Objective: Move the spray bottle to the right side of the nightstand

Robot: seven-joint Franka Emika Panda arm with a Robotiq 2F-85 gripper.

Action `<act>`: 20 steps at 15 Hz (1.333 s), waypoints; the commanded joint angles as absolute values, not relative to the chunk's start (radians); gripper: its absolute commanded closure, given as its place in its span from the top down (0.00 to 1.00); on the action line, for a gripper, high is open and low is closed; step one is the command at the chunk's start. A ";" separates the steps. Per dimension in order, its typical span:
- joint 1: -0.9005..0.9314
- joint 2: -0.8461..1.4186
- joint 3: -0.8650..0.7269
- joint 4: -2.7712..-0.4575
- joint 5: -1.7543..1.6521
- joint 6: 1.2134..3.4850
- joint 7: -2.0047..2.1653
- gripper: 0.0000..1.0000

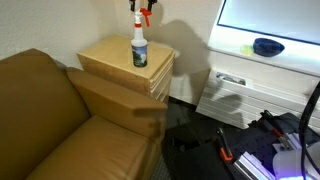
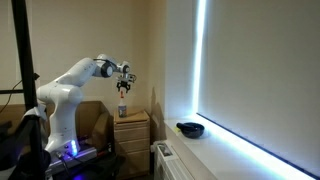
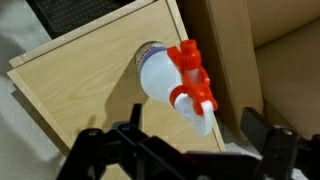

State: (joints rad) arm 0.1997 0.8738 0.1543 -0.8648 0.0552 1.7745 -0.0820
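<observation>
The spray bottle (image 1: 139,46) stands upright on the nightstand (image 1: 108,58), toward the top's right front part in this exterior view. It is whitish with a dark label and a red-and-white trigger head. My gripper (image 1: 143,8) hangs directly above it, open and empty, apart from the bottle. Another exterior view shows the gripper (image 2: 123,87) a short way over the bottle (image 2: 122,108) on the nightstand (image 2: 131,130). In the wrist view I look down on the bottle's red head (image 3: 183,72) and the tan top (image 3: 85,95), with the open fingers (image 3: 178,142) spread on both sides.
A brown leather sofa (image 1: 50,115) butts against the nightstand. A white low unit (image 1: 240,92) stands on its other side, under a sill holding a dark blue bowl (image 1: 267,46). Cables and gear (image 1: 255,145) lie on my black stand. A wall is right behind the nightstand.
</observation>
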 commanded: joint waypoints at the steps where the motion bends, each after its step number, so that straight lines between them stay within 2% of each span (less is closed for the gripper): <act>1: 0.204 0.881 0.150 -0.862 0.046 1.769 -0.084 1.00; 11: 0.202 0.883 0.153 -0.866 0.053 1.737 -0.080 1.00; 12: 0.199 0.879 0.160 -0.868 0.060 1.745 -0.091 0.75; 13: 0.198 0.876 0.162 -0.871 0.062 1.758 -0.095 0.74; 20: 0.197 0.867 0.177 -0.873 0.068 1.779 -0.111 0.25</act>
State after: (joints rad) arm 0.2028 0.8797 0.1669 -0.8600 0.0580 1.7660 -0.0898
